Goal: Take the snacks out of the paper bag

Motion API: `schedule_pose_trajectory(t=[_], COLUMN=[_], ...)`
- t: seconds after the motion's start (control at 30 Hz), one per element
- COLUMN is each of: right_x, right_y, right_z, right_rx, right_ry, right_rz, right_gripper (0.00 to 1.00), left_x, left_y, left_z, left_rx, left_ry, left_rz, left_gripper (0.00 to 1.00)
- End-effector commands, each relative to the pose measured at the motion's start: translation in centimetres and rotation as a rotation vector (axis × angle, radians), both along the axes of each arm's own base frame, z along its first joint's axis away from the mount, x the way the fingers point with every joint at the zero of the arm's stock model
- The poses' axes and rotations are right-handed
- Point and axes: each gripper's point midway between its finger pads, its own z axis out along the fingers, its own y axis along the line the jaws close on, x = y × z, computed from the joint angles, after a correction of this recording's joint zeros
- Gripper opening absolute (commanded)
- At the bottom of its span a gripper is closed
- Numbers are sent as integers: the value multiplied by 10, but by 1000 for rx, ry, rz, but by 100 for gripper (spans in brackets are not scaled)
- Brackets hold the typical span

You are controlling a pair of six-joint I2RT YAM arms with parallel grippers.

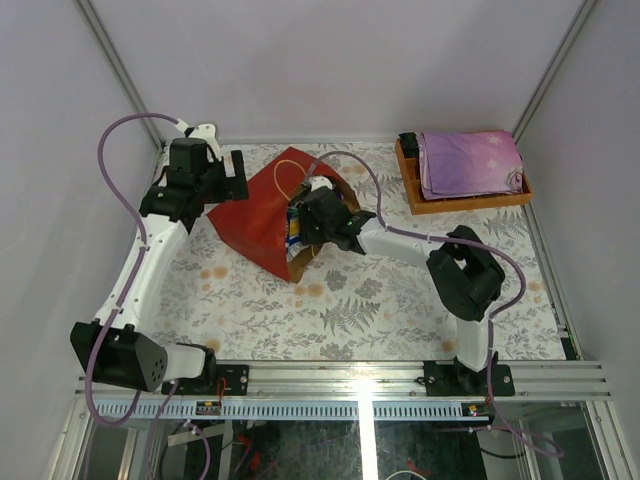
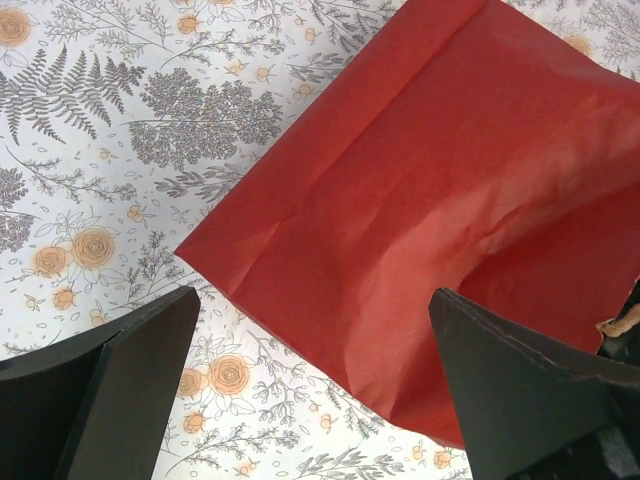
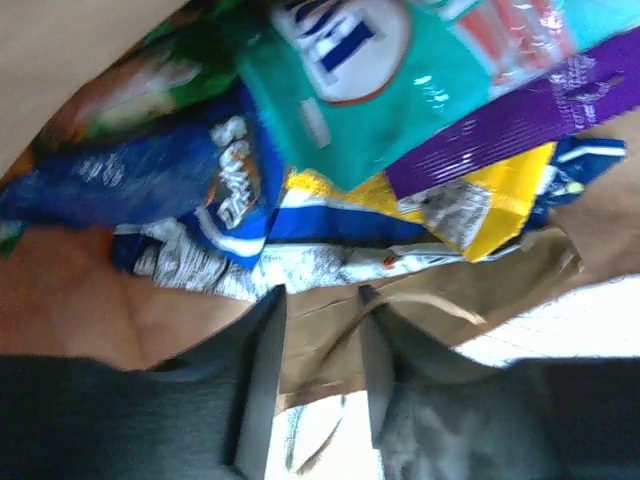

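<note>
The paper bag lies on its side on the flowered tabletop. Its open mouth faces the right arm and its closed end points toward the left arm, so everything turns on the right side. The right tool sits right at the mouth. Its jaws are only a narrow gap apart and nothing is visibly pinched between them; the brown lip of the bag and a thin loop handle lie just below and between the fingertips. The snacks are inside, straight ahead of that tool and a little deeper. Nearest is a blue-and-white pack, just beyond the fingertips, with its long axis running across the line of reach. Behind it are a dark blue packet, a teal packet and a purple packet, overlapping in a loose heap. Because the nearest pack lies crosswise and flat, the jaws probably need to spread wider and push a little further in to take its near edge, keeping clear of the paper lip and the handle. The left tool hangs spread wide and empty above the red outer face near the closed end. It is on the wrong side to reach the packets, though well placed to hold the bag down.
</note>
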Motion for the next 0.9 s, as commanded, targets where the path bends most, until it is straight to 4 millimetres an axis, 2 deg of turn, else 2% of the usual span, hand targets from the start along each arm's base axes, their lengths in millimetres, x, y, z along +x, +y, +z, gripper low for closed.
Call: schedule_pose_trajectory(t=[0.0,0.03,0.1,0.13,0.27,0.4,0.5,0.63,0.87], right_x=[-38,-45,-58,-65,-84,-91,-94,-92,-71], right_y=[10,-4,-32,-47,-94,-118,-119,-103,-87], right_z=[36,35,43,42,61,81,86,84,76], right_rx=[93,89,86,75,140,263,340,417,591], right_ry=[-22,-25,-44,-46,-128,-225,-239,-194,-95], right_rz=[175,146,88,61,-56,-113,-108,-88,-118], right_gripper=[57,66,74,75,75,75,68,58,57], left_x=[9,7,5,4,2,3,3,3,2], left_y=[1,3,5,5,1,-1,-2,-6,-6], left_z=[18,18,15,13,9,10,8,4,4], left_rx=[-59,-57,-55,-54,-67,-88,-96,-119,-142], left_ry=[-106,-109,-108,-105,-95,-101,-98,-88,-91], left_rz=[10,12,13,9,-9,-25,-31,-50,-54], left_gripper=[100,100,100,100,100,100,100,100,100])
